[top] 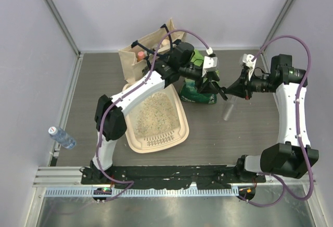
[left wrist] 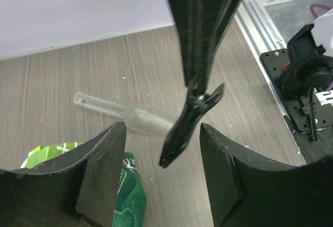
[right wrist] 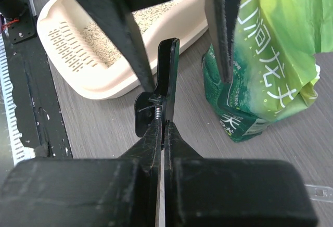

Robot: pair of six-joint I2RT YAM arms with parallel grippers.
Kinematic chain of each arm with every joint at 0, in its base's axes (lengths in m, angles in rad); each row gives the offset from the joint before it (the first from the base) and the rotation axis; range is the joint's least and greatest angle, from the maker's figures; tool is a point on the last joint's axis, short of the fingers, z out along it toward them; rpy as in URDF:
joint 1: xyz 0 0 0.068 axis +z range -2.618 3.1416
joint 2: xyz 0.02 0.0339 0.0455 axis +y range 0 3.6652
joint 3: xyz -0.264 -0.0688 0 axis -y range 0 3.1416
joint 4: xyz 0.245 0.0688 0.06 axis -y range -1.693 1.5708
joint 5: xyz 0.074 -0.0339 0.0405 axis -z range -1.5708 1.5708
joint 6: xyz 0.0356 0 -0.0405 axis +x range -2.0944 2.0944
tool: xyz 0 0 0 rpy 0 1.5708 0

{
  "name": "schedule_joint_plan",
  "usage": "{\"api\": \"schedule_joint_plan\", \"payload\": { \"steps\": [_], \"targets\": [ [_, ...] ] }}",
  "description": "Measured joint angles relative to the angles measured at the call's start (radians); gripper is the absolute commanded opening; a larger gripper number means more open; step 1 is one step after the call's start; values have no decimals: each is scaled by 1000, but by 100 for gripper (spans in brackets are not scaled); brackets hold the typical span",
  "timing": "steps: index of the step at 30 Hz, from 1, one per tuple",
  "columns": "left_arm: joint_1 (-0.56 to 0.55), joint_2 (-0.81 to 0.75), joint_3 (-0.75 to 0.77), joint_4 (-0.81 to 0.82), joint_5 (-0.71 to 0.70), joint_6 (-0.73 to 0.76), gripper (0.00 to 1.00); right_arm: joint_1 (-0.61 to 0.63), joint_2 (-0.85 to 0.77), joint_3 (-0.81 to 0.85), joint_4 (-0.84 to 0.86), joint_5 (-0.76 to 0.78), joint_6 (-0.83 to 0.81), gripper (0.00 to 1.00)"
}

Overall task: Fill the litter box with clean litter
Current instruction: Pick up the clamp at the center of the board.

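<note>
The cream litter box [top: 179, 130] lies left of centre, and clean litter [top: 153, 113] covers its floor. In the right wrist view the litter box [right wrist: 99, 84] and its litter [right wrist: 112, 32] show at the upper left. My right gripper [right wrist: 164, 128] is shut on a black spring clip [right wrist: 168, 76], and it hovers right of the green bag [top: 199, 92]. My left gripper [left wrist: 162, 169] is open. The clip's tip [left wrist: 179, 138] hangs between its fingers [left wrist: 101, 175] without touching them. From above, the left gripper [top: 212, 85] and the right gripper [top: 229, 90] meet beside the bag.
A clear plastic scoop [top: 228, 112] lies on the table right of the bag. A beige tote bag [top: 141, 54] stands at the back. A water bottle [top: 62, 137] stands by the left wall. The arm bases and rail [top: 171, 174] line the near edge.
</note>
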State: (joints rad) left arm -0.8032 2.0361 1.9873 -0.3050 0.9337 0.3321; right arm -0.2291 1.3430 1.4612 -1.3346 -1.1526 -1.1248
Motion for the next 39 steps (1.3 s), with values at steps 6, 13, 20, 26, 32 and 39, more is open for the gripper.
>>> {"api": "schedule_joint_plan", "payload": {
  "steps": [6, 13, 20, 26, 32, 39],
  "targets": [
    [0, 8, 6, -43, -14, 63, 33, 10, -37, 3, -5, 5, -8, 1],
    [-2, 8, 16, -107, 2, 94, 32, 15, -36, 3, -2, 29, -32, 1],
    [0, 7, 26, -118, 19, 92, 25, 20, -25, 3, -8, 46, -24, 1],
    [1, 8, 27, -132, 38, 87, 0, 23, 3, 11, -12, 47, -23, 27],
    [0, 11, 55, -188, 75, 50, 0, 16, 1, 14, 16, 88, 15, 76],
    [13, 11, 95, -285, 79, 146, 0, -32, -86, -1, 14, 110, -35, 82]
  ]
}}
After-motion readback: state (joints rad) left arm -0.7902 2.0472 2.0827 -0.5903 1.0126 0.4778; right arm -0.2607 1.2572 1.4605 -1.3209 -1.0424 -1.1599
